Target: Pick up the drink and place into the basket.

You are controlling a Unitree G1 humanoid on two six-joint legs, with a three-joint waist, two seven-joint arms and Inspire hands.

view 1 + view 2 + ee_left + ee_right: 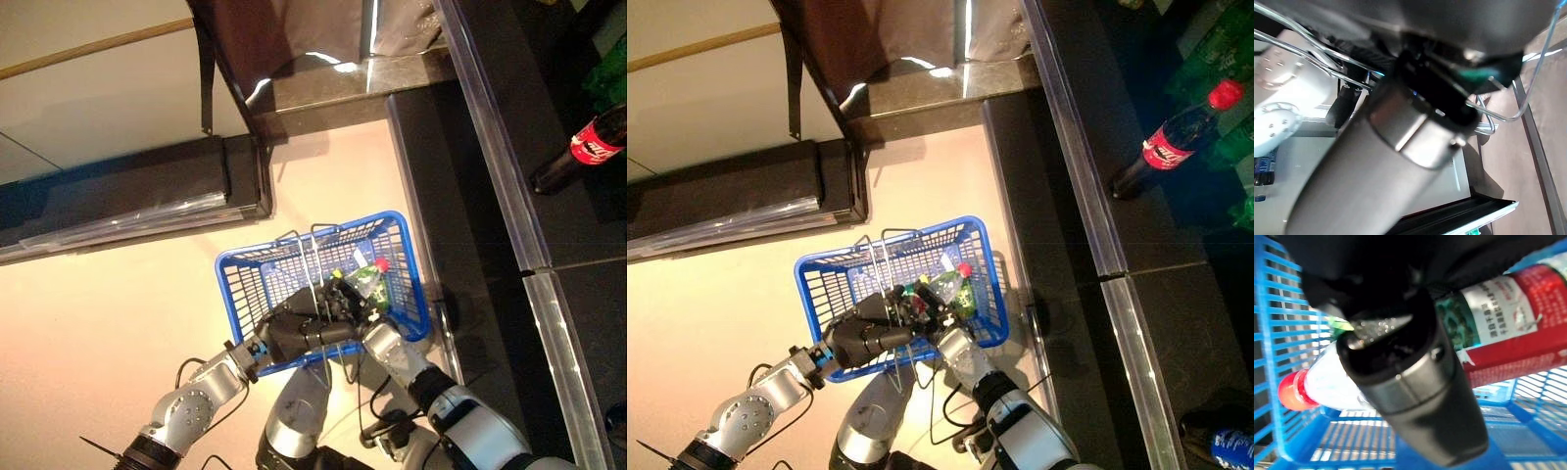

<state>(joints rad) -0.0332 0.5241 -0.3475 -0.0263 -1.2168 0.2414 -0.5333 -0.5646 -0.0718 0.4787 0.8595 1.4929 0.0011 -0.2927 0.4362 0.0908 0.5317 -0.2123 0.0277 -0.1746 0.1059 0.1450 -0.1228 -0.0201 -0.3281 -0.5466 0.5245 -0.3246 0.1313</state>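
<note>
Pale flooring is being bordered by a dark counter [578, 323] on which a cola bottle [578, 152] is standing. Over the floor, the blue basket [255, 269] is being carried by its wire handles in the curled left hand [299, 328]. Inside it, the drink [1488, 338] is being gripped by the right hand [364, 311]; only release is judged outstanding, with nothing obstructing.
</note>
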